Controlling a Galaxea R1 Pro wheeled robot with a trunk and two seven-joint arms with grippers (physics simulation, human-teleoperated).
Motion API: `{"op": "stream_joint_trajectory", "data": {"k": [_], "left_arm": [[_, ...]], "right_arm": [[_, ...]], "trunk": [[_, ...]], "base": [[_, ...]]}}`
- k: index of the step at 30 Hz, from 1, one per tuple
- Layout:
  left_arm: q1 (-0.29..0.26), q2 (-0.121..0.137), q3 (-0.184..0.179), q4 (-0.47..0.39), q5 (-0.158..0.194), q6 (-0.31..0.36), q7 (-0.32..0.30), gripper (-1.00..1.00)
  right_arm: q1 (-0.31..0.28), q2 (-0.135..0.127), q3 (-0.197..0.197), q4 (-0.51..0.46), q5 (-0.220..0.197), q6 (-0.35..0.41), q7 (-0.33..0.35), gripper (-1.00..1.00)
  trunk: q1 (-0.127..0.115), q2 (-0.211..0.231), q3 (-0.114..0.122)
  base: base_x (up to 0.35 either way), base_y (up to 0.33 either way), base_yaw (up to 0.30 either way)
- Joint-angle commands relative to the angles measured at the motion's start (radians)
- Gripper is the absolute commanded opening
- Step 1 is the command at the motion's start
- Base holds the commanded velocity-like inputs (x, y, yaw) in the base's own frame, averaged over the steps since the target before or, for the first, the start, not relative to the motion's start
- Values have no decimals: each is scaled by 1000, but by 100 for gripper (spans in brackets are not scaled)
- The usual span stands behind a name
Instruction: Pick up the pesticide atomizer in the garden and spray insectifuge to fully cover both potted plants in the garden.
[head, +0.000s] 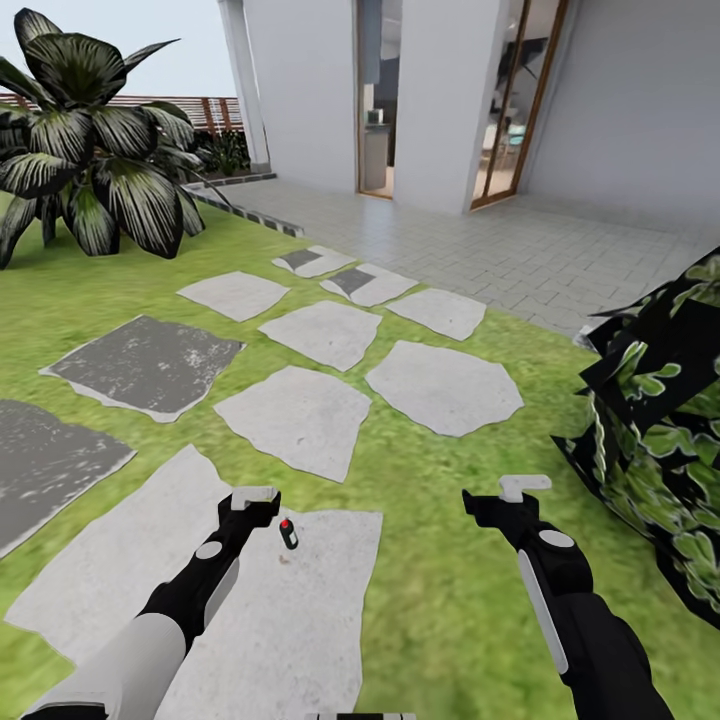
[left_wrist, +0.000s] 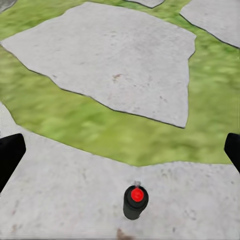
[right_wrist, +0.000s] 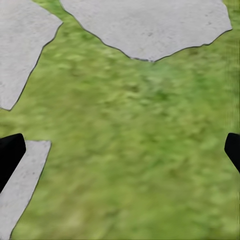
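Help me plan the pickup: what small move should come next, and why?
Probably reach a little with the left arm, not search. Both the left gripper and right gripper are open and empty, and the dark bottle with a red top on the stone slab has a small nozzle, so it looks like the pesticide atomizer.

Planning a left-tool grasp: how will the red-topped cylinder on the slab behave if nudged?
The cylinder stands upright, taller than wide, so a sideways nudge would probably tip it. Being round, it would then likely roll on the flat slab. It looks rigid and small, so probably light.
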Motion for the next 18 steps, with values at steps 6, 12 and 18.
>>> {"op": "stream_joint_trajectory", "data": {"k": [6, 12, 18], "left_arm": [[-1, 1, 0, 0, 0, -3, 0, 100], [-1, 1, 0, 0, 0, -3, 0, 100], [-1, 0, 2, 1, 1, -3, 0, 100]], "right_arm": [[0, 0, 0, -1, 3, 6, 0, 100], [0, 0, 0, -1, 3, 6, 0, 100], [0, 0, 0, -1, 3, 7, 2, 100]], "trunk": [[0, 0, -3], [0, 0, -3], [15, -28, -15]], "base": [[1, -1, 26], [0, 0, 2], [0, 0, 0]]}}
